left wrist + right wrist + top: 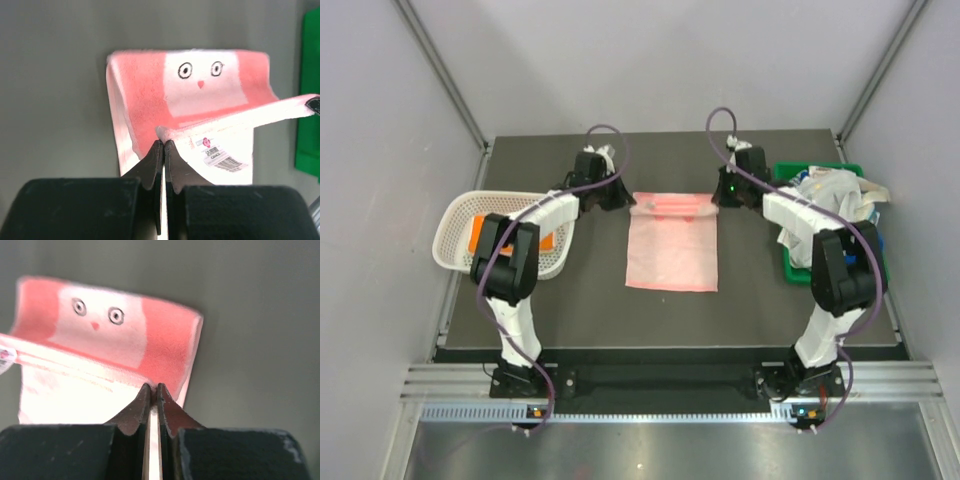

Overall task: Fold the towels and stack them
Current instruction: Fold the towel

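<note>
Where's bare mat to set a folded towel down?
Free: the near strip of mat in front of the pink towel; the lanes either side of it, toward the white basket and the green bin. Crowded: the towel's far edge, pinched by left gripper and right gripper.

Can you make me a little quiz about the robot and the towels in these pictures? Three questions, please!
1. True or false: the left gripper and the right gripper are both shut on the pink towel.
2. Fill in the blank: the green bin stands on the robot's ____ side.
3. Where is the orange towel?
A: in the white mesh basket
B: in the green bin
C: under the pink towel

Key: 1 true; 2 right; 3 A.
</note>
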Controlling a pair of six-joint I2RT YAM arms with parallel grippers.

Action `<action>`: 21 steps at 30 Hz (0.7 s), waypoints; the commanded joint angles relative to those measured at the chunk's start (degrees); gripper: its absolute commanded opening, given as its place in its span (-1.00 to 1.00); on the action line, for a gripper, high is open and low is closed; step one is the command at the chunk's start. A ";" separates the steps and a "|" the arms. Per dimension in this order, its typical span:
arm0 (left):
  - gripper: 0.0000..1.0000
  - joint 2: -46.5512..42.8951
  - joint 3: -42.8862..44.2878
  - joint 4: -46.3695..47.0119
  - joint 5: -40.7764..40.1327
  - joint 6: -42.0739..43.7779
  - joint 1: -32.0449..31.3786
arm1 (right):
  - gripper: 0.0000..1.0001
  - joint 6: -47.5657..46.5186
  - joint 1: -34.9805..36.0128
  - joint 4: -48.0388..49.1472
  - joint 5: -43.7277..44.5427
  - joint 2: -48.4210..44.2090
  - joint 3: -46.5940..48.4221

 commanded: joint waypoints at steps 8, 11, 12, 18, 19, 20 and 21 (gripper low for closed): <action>-1.00 -11.00 -14.83 2.43 -5.62 -0.18 -2.69 | -1.00 5.87 3.92 5.63 4.83 -10.60 -16.50; -1.00 -12.05 -15.63 0.94 -5.36 0.35 -3.22 | -1.00 6.40 4.36 4.93 4.84 -11.74 -17.73; -1.00 -12.32 -15.89 0.32 -5.45 0.44 -3.31 | -1.00 6.40 4.53 4.58 5.01 -12.10 -17.91; -1.00 -14.95 -18.35 -0.56 -5.62 0.97 -4.80 | -1.00 7.01 5.94 4.14 5.10 -15.09 -20.90; -1.00 -15.65 -18.97 -0.82 -5.62 1.06 -5.07 | -1.00 7.10 6.20 3.96 5.10 -15.44 -21.25; -1.00 -15.92 -19.15 -0.91 -5.71 1.14 -5.59 | -1.00 7.19 6.29 3.70 5.10 -15.61 -21.34; -1.00 -16.18 -19.32 -1.44 -5.80 1.23 -5.94 | -0.99 7.19 6.47 3.26 5.10 -15.88 -21.60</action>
